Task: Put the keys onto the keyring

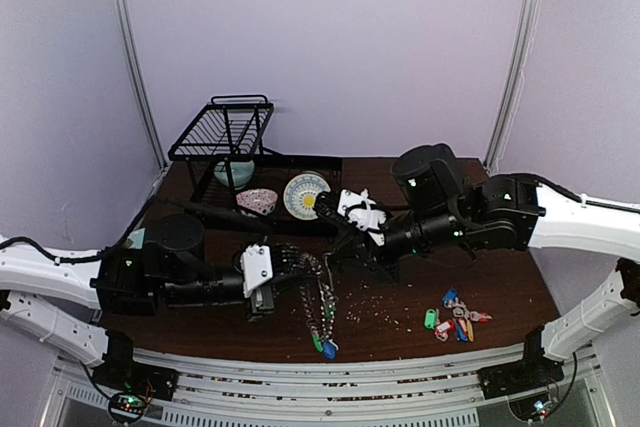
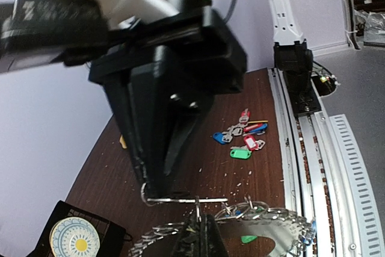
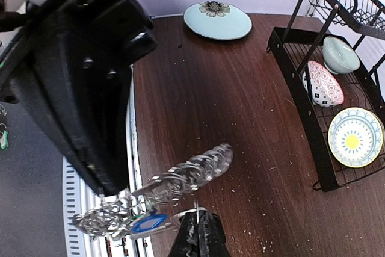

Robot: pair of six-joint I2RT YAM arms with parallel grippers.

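Observation:
The keyring (image 1: 322, 302) hangs above the table between my two grippers, with blue and green tags at its lower end. It also shows in the left wrist view (image 2: 277, 221) and edge-on in the right wrist view (image 3: 192, 170). My left gripper (image 1: 298, 263) (image 2: 198, 227) is shut on a small silver ring (image 2: 197, 207) at the keyring's rim. My right gripper (image 1: 335, 249) (image 3: 197, 227) is shut on a thin silver ring (image 3: 198, 210) at the same spot. I cannot make out an untagged bunch of keys.
A bunch of keys with red, blue and green tags (image 1: 455, 319) (image 2: 240, 139) lies on the table at the right front. A black dish rack (image 1: 225, 132) (image 3: 313, 88) at the back holds a yellow-patterned plate (image 1: 305, 194) and bowls. A pale blue plate (image 3: 218, 21) lies on the table. Crumbs litter the wood.

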